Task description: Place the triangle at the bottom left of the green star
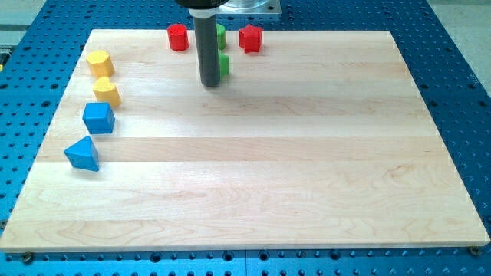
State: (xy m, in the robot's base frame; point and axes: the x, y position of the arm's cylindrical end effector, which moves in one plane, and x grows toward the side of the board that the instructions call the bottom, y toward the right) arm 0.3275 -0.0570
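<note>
The blue triangle (pixel 83 154) lies near the board's left edge, at mid height. A green block (pixel 223 64) peeks out just right of my rod, near the view's top; its shape is mostly hidden. Another green block (pixel 220 35) sits above it, also partly hidden behind the rod. I cannot tell which block is the star. My tip (pixel 210 83) rests on the board just left of and below the lower green block, far to the upper right of the triangle.
A blue block (pixel 99 117) sits just above the triangle. Two yellow blocks (pixel 107 91) (pixel 100 63) stand above that along the left edge. A red cylinder (pixel 178 37) and a red star-like block (pixel 250 38) sit at the top edge.
</note>
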